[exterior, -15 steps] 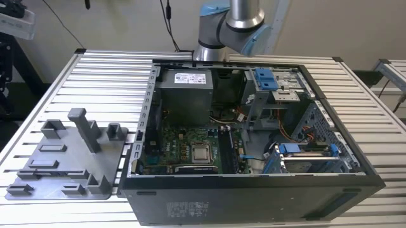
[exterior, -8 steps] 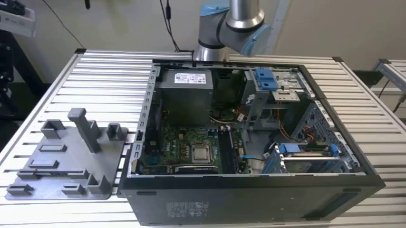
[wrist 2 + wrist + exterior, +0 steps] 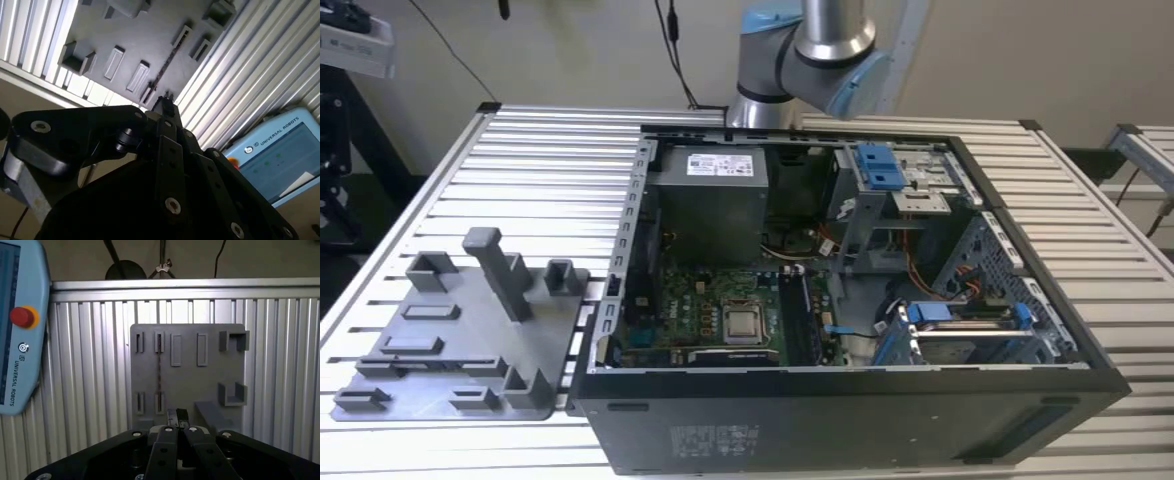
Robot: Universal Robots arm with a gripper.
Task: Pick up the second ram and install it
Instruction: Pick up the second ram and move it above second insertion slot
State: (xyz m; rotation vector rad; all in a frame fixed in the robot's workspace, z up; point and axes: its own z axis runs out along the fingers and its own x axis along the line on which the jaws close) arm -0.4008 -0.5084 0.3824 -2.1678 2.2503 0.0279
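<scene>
The second ram (image 3: 159, 372) is a thin dark stick standing on edge in a slot pair of the grey holder tray (image 3: 187, 380). In the second wrist view the ram (image 3: 167, 62) appears as a narrow dark line across that tray (image 3: 145, 35). My gripper (image 3: 177, 415) hangs well above the tray, roughly over the ram's line, its fingers together with nothing between them. Its tips (image 3: 165, 98) also show in the second wrist view. In the exterior view the arm (image 3: 807, 50) rises out of frame behind the open computer case (image 3: 854, 400).
The tray (image 3: 454, 330) sits on the slatted aluminium table (image 3: 547, 170) at the exterior view's left, next to the case. The case's motherboard (image 3: 720, 315) lies exposed, with blue drive brackets (image 3: 881, 165) around it. A teach pendant (image 3: 17, 325) lies on the table beside the tray.
</scene>
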